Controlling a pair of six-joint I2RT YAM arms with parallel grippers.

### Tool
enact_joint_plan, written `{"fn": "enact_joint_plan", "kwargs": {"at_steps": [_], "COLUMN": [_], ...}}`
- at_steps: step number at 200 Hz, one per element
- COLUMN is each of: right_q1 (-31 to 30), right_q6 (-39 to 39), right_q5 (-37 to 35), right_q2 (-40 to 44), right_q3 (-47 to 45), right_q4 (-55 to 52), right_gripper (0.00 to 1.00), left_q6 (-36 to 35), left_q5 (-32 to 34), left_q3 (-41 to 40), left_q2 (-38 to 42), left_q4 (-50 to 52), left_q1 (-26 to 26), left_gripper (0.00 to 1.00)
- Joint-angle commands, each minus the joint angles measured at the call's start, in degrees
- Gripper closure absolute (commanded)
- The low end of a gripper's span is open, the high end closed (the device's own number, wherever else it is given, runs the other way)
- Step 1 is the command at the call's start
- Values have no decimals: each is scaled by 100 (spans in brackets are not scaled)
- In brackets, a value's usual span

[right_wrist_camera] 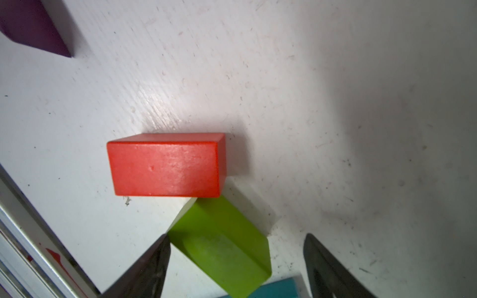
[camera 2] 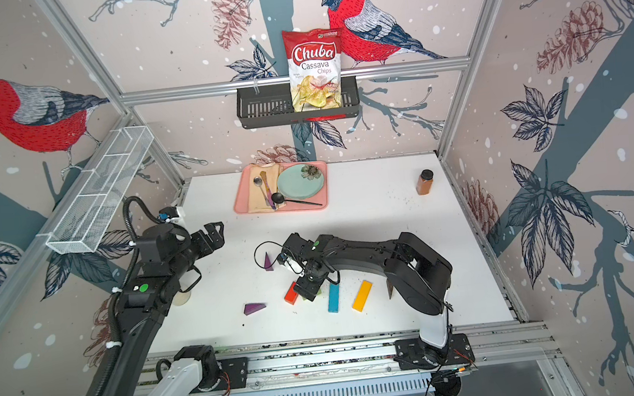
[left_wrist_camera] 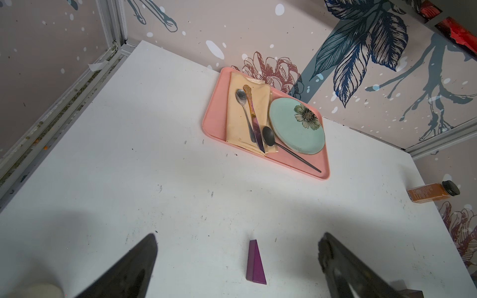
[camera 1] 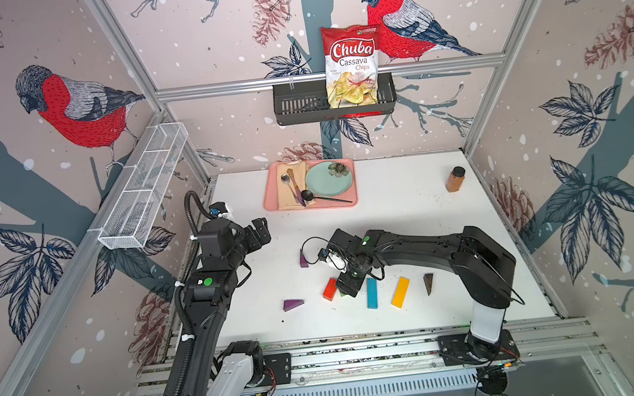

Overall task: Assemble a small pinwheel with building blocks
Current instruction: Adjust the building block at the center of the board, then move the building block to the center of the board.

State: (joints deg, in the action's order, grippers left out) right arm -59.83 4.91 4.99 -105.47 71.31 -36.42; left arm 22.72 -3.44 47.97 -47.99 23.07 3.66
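Observation:
The building blocks lie loose on the white table and no pinwheel is formed. My right gripper (camera 1: 346, 289) (right_wrist_camera: 237, 238) is open and low over the green brick (right_wrist_camera: 222, 245). One finger touches the brick's corner; the other stands apart from it. The red brick (camera 1: 330, 289) (right_wrist_camera: 167, 167) touches the green one at a corner. The blue bar (camera 1: 372, 293), the yellow bar (camera 1: 400, 292) and a brown wedge (camera 1: 428, 283) lie to the right. One purple wedge (camera 1: 293, 304) lies flat to the left; another (camera 1: 303, 259) (left_wrist_camera: 255, 263) stands ahead of my open, empty left gripper (camera 1: 261, 232) (left_wrist_camera: 238, 236).
A pink tray (camera 1: 351, 199) with a plate, a napkin and cutlery sits at the back of the table. A spice jar (camera 1: 455, 179) stands at the back right. A black basket (camera 1: 298, 107) holding a chips bag hangs on the back wall, and a white wire basket (camera 1: 144, 192) on the left wall.

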Motion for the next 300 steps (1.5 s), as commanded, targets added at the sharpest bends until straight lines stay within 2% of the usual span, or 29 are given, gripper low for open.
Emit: {"fn": "enact_joint_plan", "kwargs": {"at_steps": [1, 32, 51, 84, 125, 155, 189, 215, 244, 300], "right_q1": [-12, 89, 299, 391, 620, 607, 579, 459, 369, 265], "right_q6": [310, 1029, 1404, 2146, 3500, 4126, 4236, 4154, 4188, 4178], "right_q5": [109, 168, 353, 413, 1573, 1304, 1153, 820, 777, 790], "right_q2": [176, 1060, 1404, 1306, 1585, 1388, 1114, 854, 617, 675], "right_q3": [-150, -941, -1110, -1036, -1212, -1172, -956, -865, -690, -724], "right_q4": [8, 786, 966, 984, 1122, 862, 821, 890, 827, 692], "right_gripper": [21, 21, 21, 21, 21, 23, 28, 30, 35, 38], "left_q6": [204, 284, 309, 347, 122, 80, 121, 85, 24, -48], "left_q5": [123, 73, 67, 72, -451, -516, -216, -141, -90, -183], "left_q3": [-115, -256, -316, -449, -547, -680, -743, -733, -709, -699], "left_q2": [137, 191, 192, 213, 432, 559, 671, 695, 659, 637], "left_q4": [-132, -176, -254, -395, -213, -1, 141, 172, 172, 191], "left_q1": [8, 3, 3, 3, 3, 3, 3, 3, 3, 7], "left_gripper": [3, 3, 3, 3, 3, 3, 4, 3, 4, 4]}}
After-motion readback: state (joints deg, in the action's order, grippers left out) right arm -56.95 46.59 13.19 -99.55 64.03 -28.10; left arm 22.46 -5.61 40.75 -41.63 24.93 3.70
